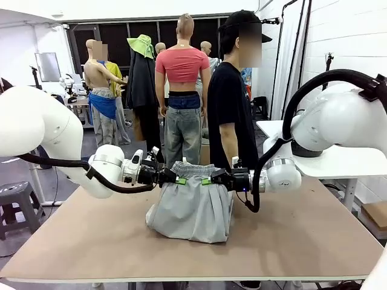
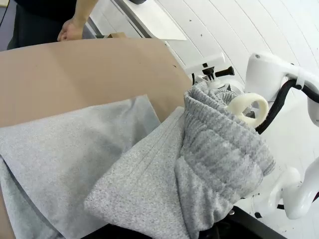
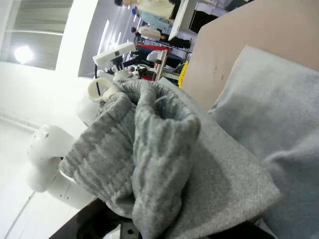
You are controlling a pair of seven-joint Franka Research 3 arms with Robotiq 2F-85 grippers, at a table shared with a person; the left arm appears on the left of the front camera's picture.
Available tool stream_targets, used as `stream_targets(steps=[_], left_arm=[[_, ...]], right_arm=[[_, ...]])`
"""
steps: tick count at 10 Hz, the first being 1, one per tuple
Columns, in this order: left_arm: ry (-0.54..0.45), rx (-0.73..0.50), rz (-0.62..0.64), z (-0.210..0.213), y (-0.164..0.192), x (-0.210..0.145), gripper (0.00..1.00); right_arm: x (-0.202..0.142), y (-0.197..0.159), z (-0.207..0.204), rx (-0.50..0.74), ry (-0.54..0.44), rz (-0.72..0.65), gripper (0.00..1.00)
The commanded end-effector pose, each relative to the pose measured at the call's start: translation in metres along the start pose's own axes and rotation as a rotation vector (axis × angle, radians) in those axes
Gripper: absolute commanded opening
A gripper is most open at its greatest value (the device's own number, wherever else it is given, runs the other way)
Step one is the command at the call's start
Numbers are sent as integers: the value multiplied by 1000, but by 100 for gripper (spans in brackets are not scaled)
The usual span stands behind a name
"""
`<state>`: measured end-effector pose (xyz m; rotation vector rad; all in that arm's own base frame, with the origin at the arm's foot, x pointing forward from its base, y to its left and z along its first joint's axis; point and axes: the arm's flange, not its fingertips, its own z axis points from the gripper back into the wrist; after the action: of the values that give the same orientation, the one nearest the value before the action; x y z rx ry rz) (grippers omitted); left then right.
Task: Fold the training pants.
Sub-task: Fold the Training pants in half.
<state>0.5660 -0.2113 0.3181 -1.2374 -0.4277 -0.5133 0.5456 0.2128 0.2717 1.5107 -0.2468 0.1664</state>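
Front view. Left gripper (image 1: 179, 180), at 9 o'clock of the training pants (image 1: 192, 205): jaws clamped on the waistband. The pants hang lifted, lower part resting mid-worktop (image 1: 314, 241). Right gripper (image 1: 208, 181), at 3 o'clock: jaws clamped on the waistband. Person (image 1: 233, 103) stands behind.

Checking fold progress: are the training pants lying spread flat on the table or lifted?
Lifted at the waistband: the left gripper and right gripper hold the training pants up, lower part bunched on the table.

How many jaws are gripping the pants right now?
2: the left gripper clamps the training pants at the waistband's left end, the right gripper at its right end.
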Motion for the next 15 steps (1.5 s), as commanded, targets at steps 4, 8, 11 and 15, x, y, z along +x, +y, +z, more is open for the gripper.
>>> stream_targets(steps=[4, 8, 11, 15], left_arm=[[39, 43, 155, -4, 35, 10, 0], [17, 87, 213, -1, 49, 9, 0], [18, 95, 269, -1, 65, 6, 0], [41, 97, 324, -1, 71, 5, 12]], right_arm=[[23, -21, 15, -59, -109, -116, 0], [36, -43, 19, -104, -128, -175, 0], [40, -55, 21, -153, -128, -232, 0], [36, -49, 24, -183, -111, -292, 8]])
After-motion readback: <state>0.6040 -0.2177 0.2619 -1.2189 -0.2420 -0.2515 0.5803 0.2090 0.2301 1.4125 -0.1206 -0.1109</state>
